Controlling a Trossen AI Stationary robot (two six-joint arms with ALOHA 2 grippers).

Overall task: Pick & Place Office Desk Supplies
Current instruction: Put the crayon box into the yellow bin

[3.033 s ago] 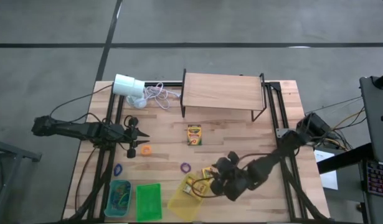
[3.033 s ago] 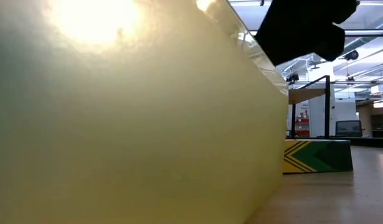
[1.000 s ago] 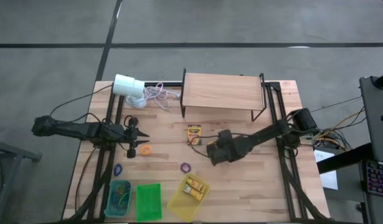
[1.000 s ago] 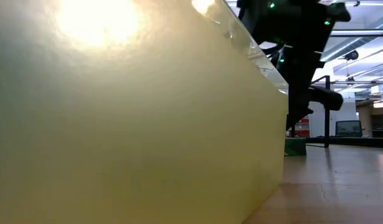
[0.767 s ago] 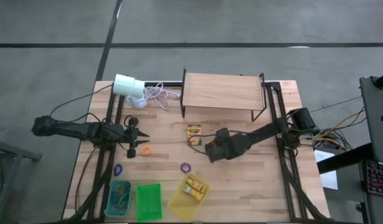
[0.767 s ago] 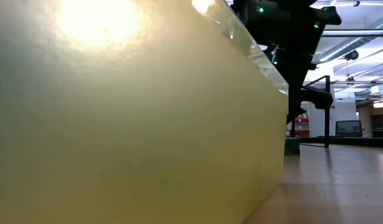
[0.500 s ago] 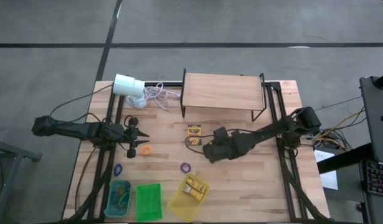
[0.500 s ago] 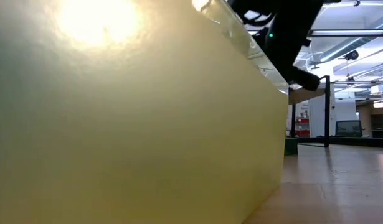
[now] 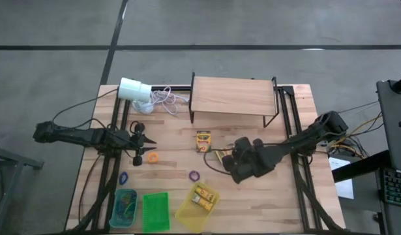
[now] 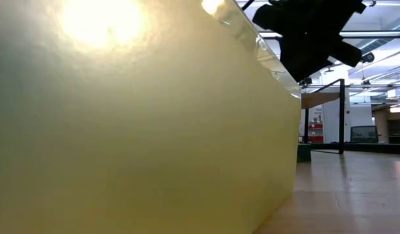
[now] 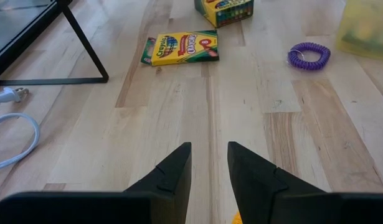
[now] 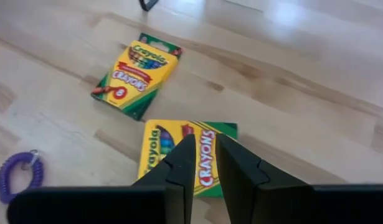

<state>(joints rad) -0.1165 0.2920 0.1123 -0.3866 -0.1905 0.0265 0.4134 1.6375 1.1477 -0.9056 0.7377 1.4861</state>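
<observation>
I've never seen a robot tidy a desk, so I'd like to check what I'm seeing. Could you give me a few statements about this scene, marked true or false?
1. A crayon box lies inside the yellow bin. True.
2. The white cylinder stands on top of the wooden shelf. False: it lies on the table beside the shelf.
3. The right gripper hangs over the blue bin. False: it is near mid-table, over a second crayon box.
4. A purple loop lies on the bare table. True.
5. The left gripper is close to an orange loop. True.
</observation>
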